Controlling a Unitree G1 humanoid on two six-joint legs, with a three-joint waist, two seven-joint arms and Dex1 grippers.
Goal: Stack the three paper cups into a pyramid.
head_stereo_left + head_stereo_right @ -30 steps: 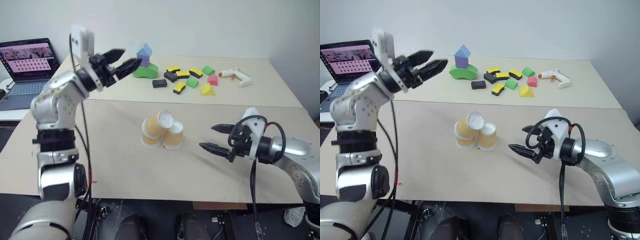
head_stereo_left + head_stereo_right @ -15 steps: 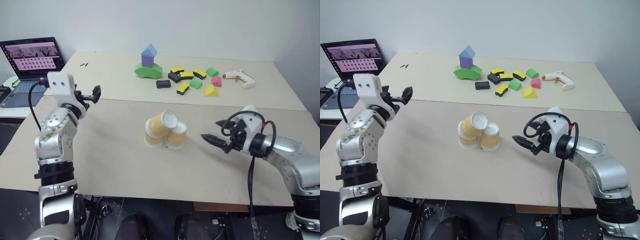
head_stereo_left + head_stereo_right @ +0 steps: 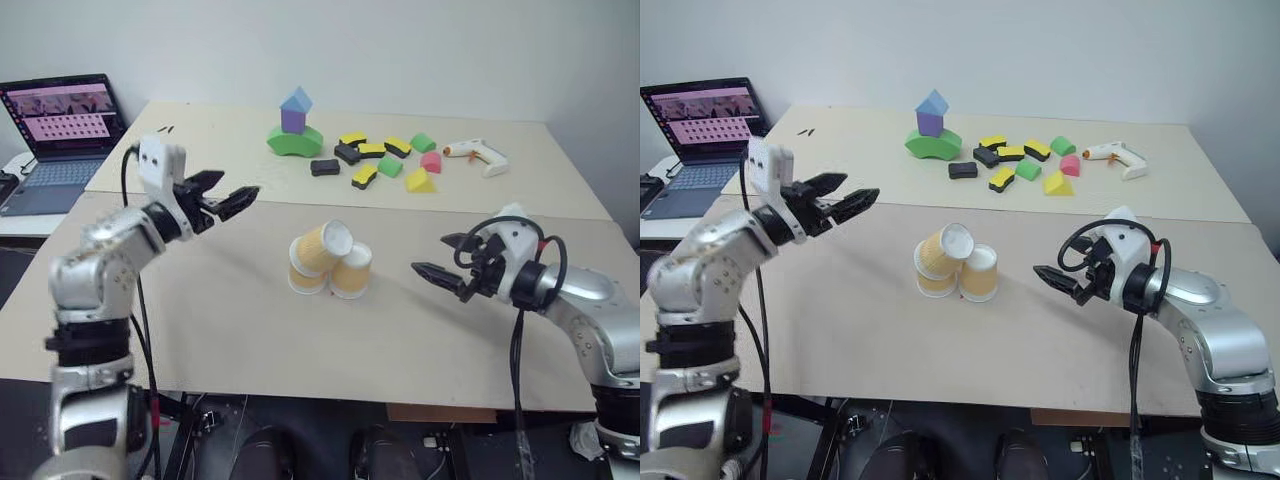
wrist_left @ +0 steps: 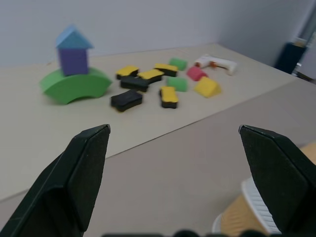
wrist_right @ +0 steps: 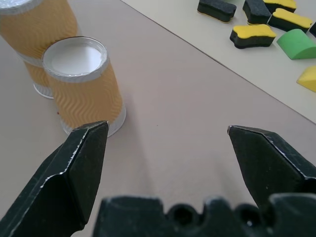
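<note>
The table (image 3: 230, 330) carries the work at its middle: the three paper cups (image 3: 328, 262) sit in a tight cluster, two inverted side by side and touching, the third lying tilted across the left one rather than squarely over both. The pyramid is therefore judged imperfect. The left gripper (image 3: 232, 198) hangs well left of the cluster, jaws spread, empty. The right gripper (image 3: 445, 267) sits near the right cup, jaws likewise apart, empty. To finish well, one gripper should take the tilted cup by its sides, lift clear, then seat it flat across both bases without nudging them. The foam blocks (image 3: 375, 160) behind lie well apart.
</note>
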